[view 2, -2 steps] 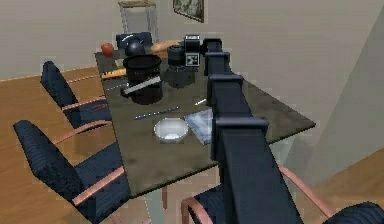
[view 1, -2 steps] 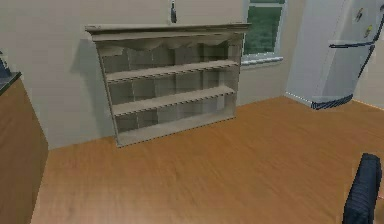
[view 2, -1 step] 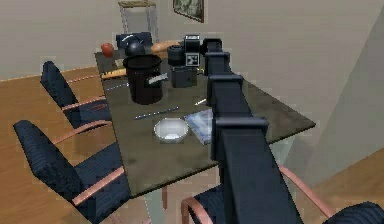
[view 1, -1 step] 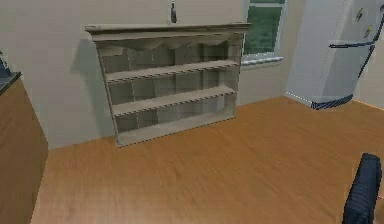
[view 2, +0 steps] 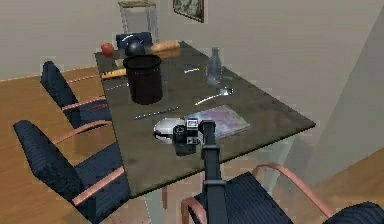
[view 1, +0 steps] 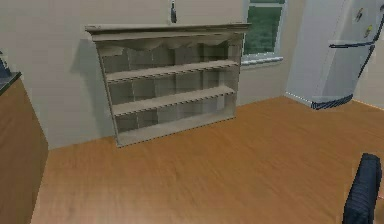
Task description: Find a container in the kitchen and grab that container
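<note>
Forward view: big wooden shelf [view 1: 170,80] against wall; window [view 1: 265,28] to its right; fridge [view 1: 345,55] at right side; brown counter [view 1: 18,140] at left edge; wood floor [view 1: 200,170] in front.

Arm side view: dark table [view 2: 272,120] with blue chairs [view 2: 55,150] beside it; tall black pot [view 2: 143,78] stands upright on table; clear bottle [view 2: 213,65] to its right; arm [view 2: 213,170] reaches over table; gripper [view 2: 181,137] at white plate [view 2: 166,126]; pot sits farther up and left of gripper, apart from it; cannot tell how jaws stand; cannot tell if gripper holds anything.
</note>
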{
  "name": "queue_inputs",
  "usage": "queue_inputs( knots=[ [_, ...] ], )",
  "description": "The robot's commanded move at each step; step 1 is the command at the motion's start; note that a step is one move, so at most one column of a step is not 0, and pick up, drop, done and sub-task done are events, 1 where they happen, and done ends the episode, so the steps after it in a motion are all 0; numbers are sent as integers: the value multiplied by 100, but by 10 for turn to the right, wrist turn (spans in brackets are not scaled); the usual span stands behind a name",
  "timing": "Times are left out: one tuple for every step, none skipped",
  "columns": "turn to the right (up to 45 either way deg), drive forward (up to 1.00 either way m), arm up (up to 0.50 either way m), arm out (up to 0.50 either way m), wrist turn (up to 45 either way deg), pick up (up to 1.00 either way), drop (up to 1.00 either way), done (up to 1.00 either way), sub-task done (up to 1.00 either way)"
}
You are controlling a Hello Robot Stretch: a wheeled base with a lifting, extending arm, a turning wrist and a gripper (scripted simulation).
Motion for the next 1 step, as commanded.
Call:
queue_inputs(
  knots=[
    [0,0,0,0,0,100,0,0,0]
  ],
)
